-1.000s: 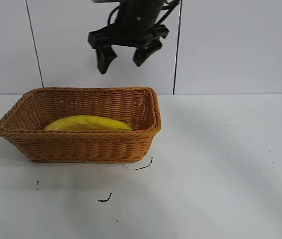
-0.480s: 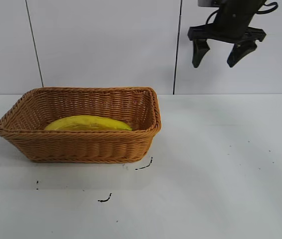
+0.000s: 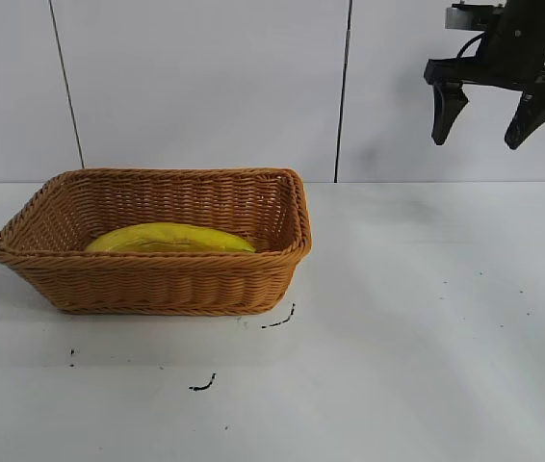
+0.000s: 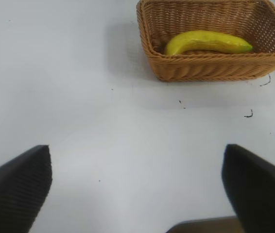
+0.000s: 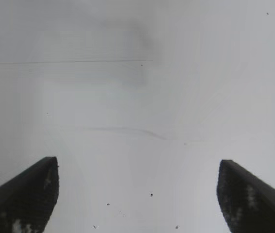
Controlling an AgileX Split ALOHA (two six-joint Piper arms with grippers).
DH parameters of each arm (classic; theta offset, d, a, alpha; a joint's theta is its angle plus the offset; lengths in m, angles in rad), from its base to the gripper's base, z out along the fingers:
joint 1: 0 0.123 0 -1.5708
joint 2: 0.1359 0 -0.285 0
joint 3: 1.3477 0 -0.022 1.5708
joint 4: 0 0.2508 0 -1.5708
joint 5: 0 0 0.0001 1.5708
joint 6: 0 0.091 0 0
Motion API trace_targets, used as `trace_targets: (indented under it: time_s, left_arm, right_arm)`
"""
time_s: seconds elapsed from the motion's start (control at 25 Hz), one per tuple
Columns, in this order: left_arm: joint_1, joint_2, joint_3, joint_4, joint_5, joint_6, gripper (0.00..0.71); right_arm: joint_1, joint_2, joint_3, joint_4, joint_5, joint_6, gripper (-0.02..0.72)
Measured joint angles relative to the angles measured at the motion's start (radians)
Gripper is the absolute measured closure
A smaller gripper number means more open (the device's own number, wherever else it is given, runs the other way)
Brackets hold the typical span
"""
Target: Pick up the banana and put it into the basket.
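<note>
The banana [image 3: 171, 239] lies flat inside the basket [image 3: 157, 284] at the table's left; it is yellow and curved. My right gripper [image 3: 477, 144] hangs open and empty high at the upper right, well clear of the basket, in front of the back wall. Its wrist view shows its open gripper [image 5: 137, 162] over bare white table. My left gripper [image 4: 136, 150] is open and empty, out of the exterior view; its wrist view shows the banana [image 4: 208, 41] in the basket [image 4: 205, 70] from a distance.
The white table carries small black marks [image 3: 277, 320] in front of the basket and a few specks at the right. A white wall with dark vertical seams [image 3: 343, 91] stands behind.
My right gripper has moved from above the basket to the right and slightly down, staying open and empty. The banana and the basket have not moved.
</note>
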Motion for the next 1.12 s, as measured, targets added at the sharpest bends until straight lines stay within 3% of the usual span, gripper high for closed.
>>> trace_targets:
  time_s: [0.84,1.12]
  left_arm:
    - [0.0,0.0,0.0,0.0,0.0,0.0,0.02]
    - [0.0,0.0,0.0,0.0,0.0,0.0,0.02]
  right_arm:
    - [0.0,-1.083,1.112,0.0,-0.002,0.0,0.085]
    - [0.0,-1.457,1.402,0.0,-0.159,0.0,0.085]
